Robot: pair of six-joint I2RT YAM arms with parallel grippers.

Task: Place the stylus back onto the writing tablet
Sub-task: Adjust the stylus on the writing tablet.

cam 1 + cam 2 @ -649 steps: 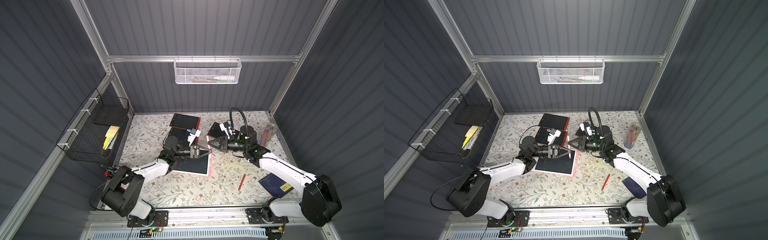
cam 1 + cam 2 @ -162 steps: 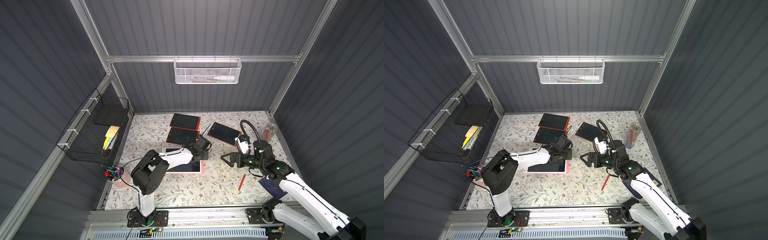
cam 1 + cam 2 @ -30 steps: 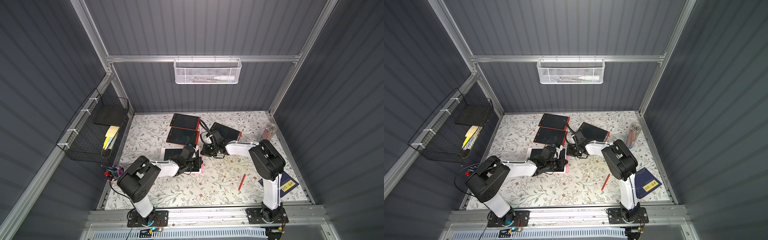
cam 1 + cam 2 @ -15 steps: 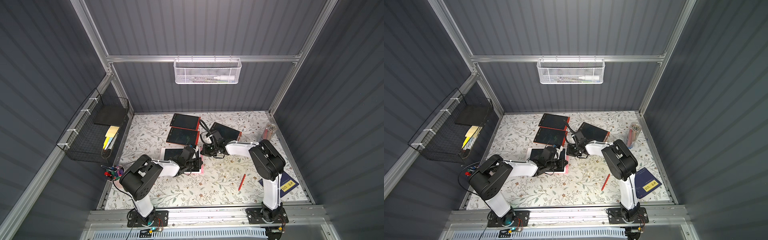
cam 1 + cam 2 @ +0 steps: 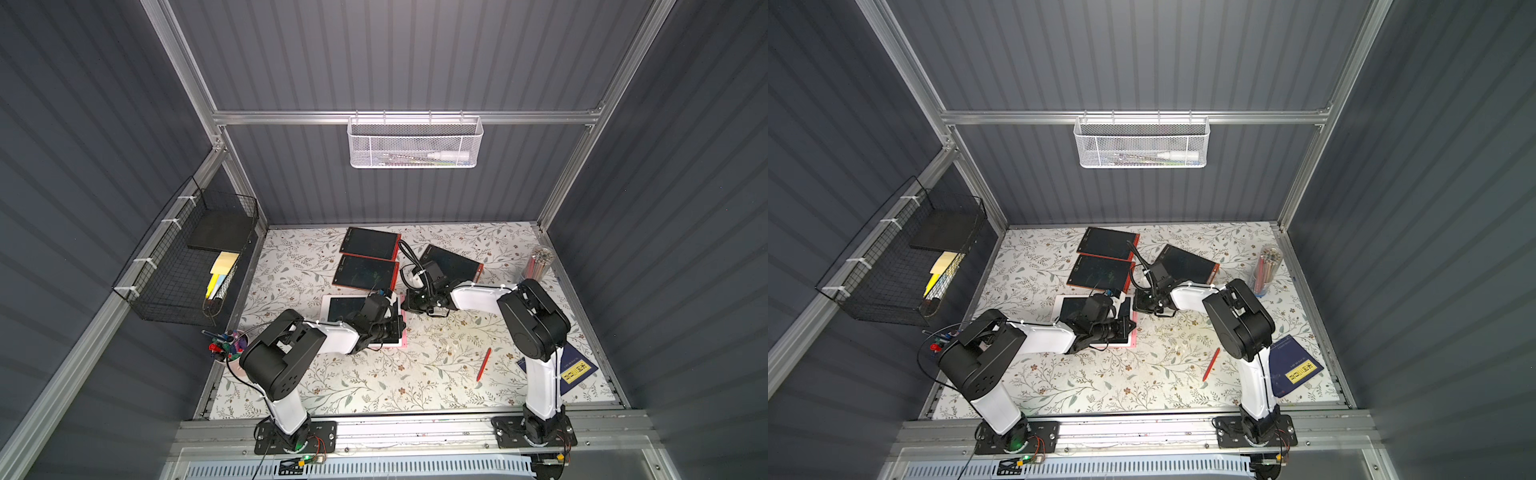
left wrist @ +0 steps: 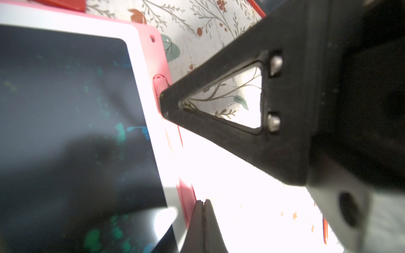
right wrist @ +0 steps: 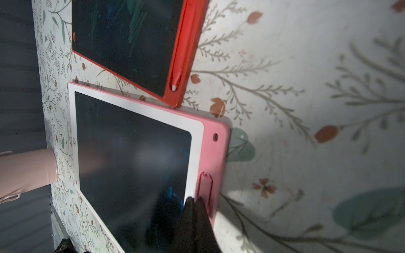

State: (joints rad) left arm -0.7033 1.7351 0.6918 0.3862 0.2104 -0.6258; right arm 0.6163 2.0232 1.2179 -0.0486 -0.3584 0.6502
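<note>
Both my top views sit high over the near edge of the cell, looking steeply down and inward. Each takes in the whole floral table [image 5: 374, 386], arm bases along the bottom of the frame, mesh basket [image 5: 415, 145] at upper centre. They share nearly everything, offset slightly sideways. My left wrist camera looks along the left gripper [image 6: 203, 207], very close to the writing tablet [image 6: 65, 109]. My right wrist camera looks along the right gripper [image 7: 194, 202] from farther back. Both wrist views share the writing tablet's pink edge.
</note>
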